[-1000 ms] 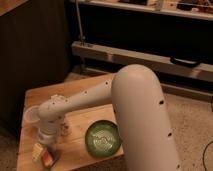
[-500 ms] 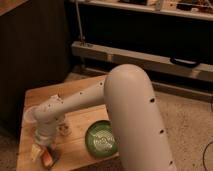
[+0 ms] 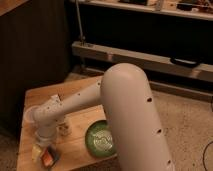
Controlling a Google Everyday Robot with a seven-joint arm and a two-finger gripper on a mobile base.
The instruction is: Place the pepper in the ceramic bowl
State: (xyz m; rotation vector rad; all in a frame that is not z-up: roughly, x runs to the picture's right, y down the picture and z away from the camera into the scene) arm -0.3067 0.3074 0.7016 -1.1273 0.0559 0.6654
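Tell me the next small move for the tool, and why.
Probably ease the tool down onto the pepper: it hangs just above the pepper, which lies on the table left of the ceramic bowl, not in it.

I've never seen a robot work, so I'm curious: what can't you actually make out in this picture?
Camera view:
The tool, low over the table's front left corner: mostly hidden by the arm's wrist.
The pepper beneath it: small, blurred, only an orange patch.
The ceramic bowl: right side covered by the white arm.
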